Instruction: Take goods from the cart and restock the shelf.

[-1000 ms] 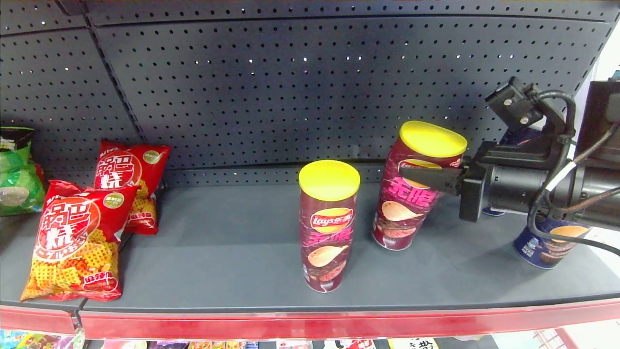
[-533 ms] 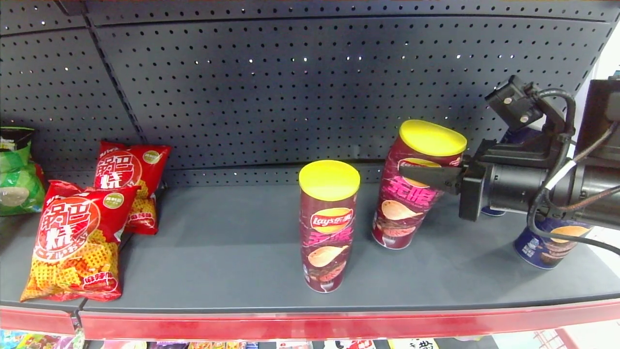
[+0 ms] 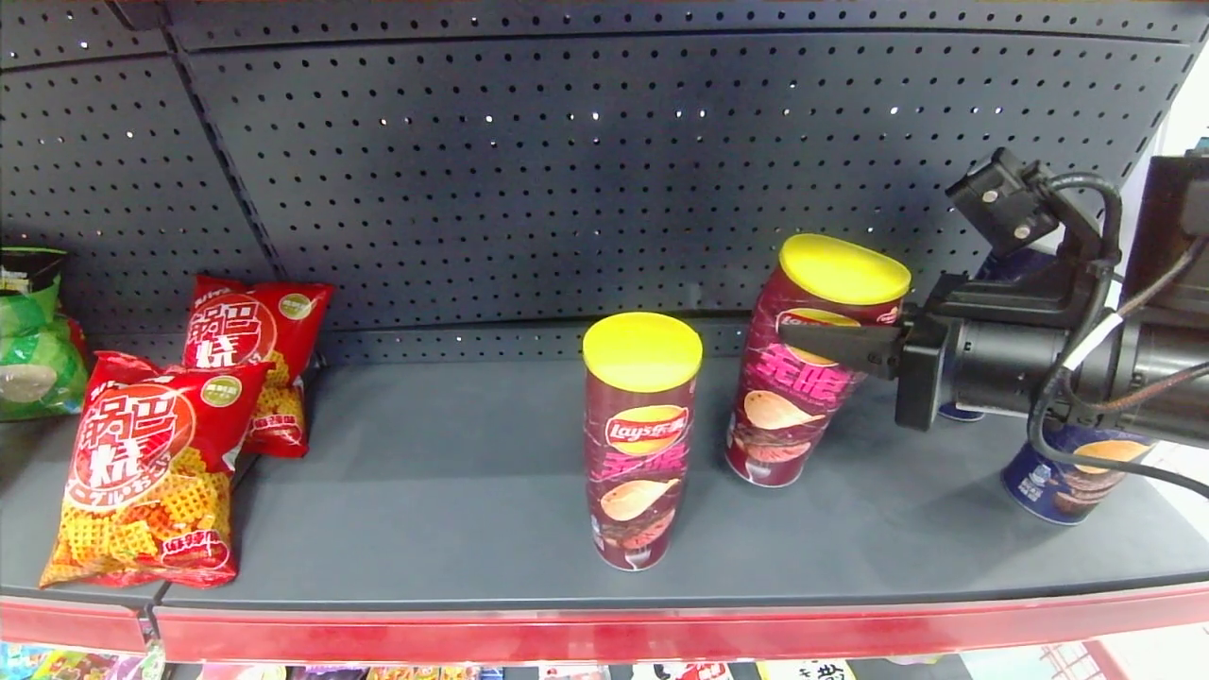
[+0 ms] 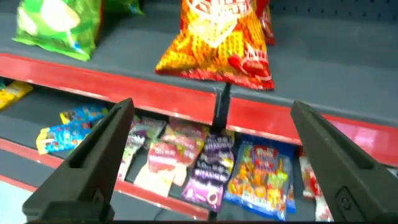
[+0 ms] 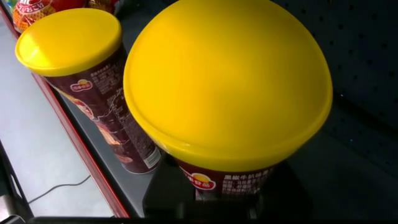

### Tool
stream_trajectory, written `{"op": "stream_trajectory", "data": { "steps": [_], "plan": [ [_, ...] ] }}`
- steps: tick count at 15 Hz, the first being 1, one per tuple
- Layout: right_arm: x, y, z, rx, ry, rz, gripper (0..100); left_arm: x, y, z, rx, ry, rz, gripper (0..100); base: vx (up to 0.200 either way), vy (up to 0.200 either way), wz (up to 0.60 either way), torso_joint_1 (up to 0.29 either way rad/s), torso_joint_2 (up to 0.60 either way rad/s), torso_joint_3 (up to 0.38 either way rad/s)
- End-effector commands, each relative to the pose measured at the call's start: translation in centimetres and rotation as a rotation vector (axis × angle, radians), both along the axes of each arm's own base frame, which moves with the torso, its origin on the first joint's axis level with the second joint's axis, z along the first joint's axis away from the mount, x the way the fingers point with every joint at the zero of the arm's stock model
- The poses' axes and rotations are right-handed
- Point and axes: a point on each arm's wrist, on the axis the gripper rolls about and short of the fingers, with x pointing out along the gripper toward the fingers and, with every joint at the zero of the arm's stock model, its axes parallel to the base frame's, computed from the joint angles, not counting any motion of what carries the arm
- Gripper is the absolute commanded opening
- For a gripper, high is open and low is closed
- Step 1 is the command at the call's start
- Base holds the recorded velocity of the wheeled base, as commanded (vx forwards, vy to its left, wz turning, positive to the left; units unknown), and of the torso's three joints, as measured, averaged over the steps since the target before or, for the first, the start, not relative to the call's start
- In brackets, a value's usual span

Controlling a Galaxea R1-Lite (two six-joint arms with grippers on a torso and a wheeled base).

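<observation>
1. While the fingers of the right gripper [image 3: 831, 331] stay clenched on the held can [image 3: 798, 406], just under its yellow lid [image 3: 843, 268], the can leans with its top tipped back toward the wrist. Its foot is low at the shelf [image 3: 425, 491].
2. Change over the last second: next to none. Arm and can keep the same spot and the same tilt.
3. Reading: set-down looks paused. The can wants righting before the fingers let go, or it may topple.
4. Second can [image 3: 640, 453] stands upright just past the fingertips, apart from the held one.
5. Left gripper [image 4: 211, 107]: fingers spread, nothing between them; packets [image 4: 214, 158] lie beyond them.
</observation>
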Motion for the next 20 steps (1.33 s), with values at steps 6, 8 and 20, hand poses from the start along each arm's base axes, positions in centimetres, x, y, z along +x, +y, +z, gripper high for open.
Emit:
{"op": "stream_trajectory", "data": {
  "steps": [6, 8, 20],
  "plan": [
    [-0.3, -0.2, 0.1, 0.004, -0.002, -0.003, 0, 0.0, 0.7, 0.0, -0.002, 0.004, -0.311, 100, 0.0, 0.0, 0.0, 0.0, 0.0, 0.0],
    [-0.3, -0.2, 0.1, 0.003, -0.004, -0.003, 0, -0.2, 0.6, 0.0, 0.005, -0.02, -0.305, 100, 0.0, 0.0, 0.0, 0.0, 0.0, 0.0],
    [0.2, 0.0, -0.1, 0.003, 0.009, -0.009, 0, -0.2, 0.6, 0.0, 0.004, -0.024, -0.3, 100, 0.0, 0.0, 0.0, 0.0, 0.0, 0.0]
  ]
}}
